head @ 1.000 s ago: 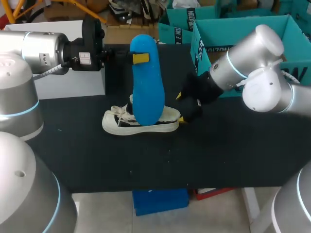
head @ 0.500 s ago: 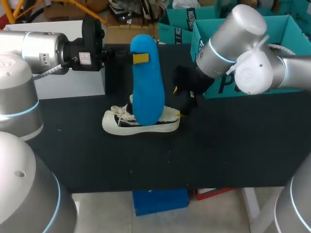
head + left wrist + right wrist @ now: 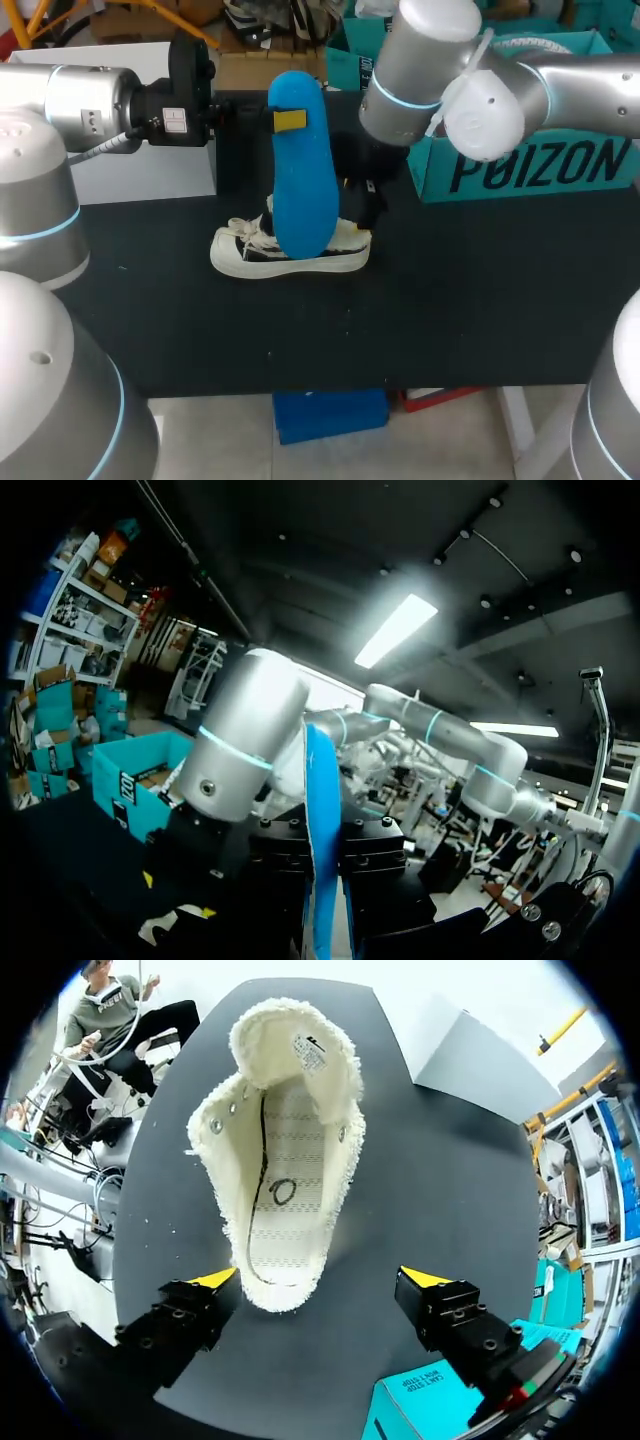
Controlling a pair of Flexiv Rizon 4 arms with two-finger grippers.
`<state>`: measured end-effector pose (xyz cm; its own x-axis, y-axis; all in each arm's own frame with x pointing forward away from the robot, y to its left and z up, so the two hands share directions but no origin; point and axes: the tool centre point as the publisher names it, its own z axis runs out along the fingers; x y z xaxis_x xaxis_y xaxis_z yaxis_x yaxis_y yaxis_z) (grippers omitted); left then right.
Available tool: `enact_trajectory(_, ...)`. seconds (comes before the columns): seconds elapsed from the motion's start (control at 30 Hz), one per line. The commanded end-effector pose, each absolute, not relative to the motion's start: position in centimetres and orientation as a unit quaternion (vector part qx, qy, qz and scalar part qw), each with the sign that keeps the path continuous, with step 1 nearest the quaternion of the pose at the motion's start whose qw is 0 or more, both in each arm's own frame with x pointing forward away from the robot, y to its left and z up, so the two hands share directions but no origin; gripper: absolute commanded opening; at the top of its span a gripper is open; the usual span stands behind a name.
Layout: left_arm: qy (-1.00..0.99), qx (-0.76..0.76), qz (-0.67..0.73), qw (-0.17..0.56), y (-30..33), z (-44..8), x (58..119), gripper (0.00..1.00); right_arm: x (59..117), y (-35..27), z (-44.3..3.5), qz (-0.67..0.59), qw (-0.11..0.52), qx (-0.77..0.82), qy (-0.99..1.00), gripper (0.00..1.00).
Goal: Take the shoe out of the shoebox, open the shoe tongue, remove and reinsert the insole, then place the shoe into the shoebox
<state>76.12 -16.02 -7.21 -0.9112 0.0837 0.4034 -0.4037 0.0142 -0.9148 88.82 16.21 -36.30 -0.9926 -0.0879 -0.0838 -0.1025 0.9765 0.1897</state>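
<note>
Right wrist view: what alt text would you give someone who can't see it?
A white shoe, opened wide and seen from above, lies on a dark table just ahead of the right gripper, whose yellow-tipped jaws stand open.

One shoe (image 3: pixel 290 258), one insole (image 3: pixel 303 170), one shoebox (image 3: pixel 540 170).

In the head view, the upright blue insole (image 3: pixel 300 190) covers the middle of the shoe (image 3: pixel 238 258) and the far finger of the left gripper (image 3: pixel 289 120). At the shoe's 2 o'clock, the right arm (image 3: pixel 420 70) masks most of the right gripper (image 3: pixel 358 207) and the shoebox (image 3: pixel 530 170) interior; the box runs past the edge. In the left wrist view the insole's lower end is cut off, and the shoe is only a white scrap.
</note>
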Motion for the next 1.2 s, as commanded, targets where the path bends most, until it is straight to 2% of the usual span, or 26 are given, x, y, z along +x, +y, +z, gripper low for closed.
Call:
enact_trajectory(0.03, -0.691, 0.118, 0.692, 0.174, -16.1, -7.2, 76.0, 0.0, 88.9, 16.9, -36.1, 0.011, 0.039, -0.042, 0.998, 1.0)
enact_trajectory(0.43, -0.691, 0.118, 0.692, 0.174, -16.1, -7.2, 76.0, 0.0, 89.9, 18.1, -36.1, 0.016, 0.041, -0.045, 0.998, 1.0)
enact_trajectory(1.2, -0.691, 0.118, 0.692, 0.174, -16.1, -7.2, 76.0, 0.0, 91.1, 22.9, -38.9, 0.049, 0.022, -0.056, 0.997, 1.0)
